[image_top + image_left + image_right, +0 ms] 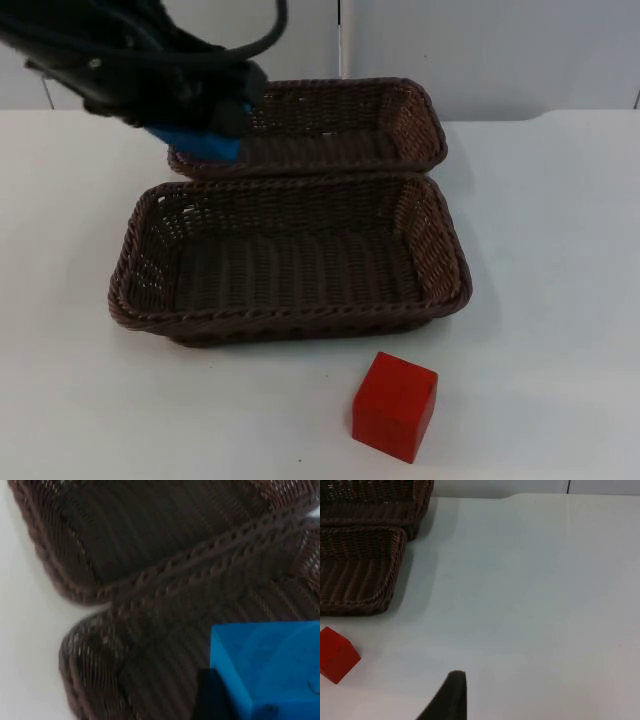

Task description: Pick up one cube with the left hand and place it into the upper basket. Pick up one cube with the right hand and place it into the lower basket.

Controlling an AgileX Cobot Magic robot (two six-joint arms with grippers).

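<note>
My left hand (205, 125) hangs over the left end of the upper basket (400, 100), closed on the blue cube (198, 142); in the left wrist view the blue cube (265, 667) sits against a black fingertip above the wicker, with the rims of both baskets running side by side beneath it; the upper basket (125, 525) stands toward the counter's far edge, by the grey wall, and the lower basket (440, 250) lies just in front of it, their long rims touching; the red cube (395, 405) rests on the white counter (560, 300) near its front edge, apart from the lower basket; my right arm waits, its hand (451, 695) above bare counter well to the right of the red cube (336, 654); that hand is open.
</note>
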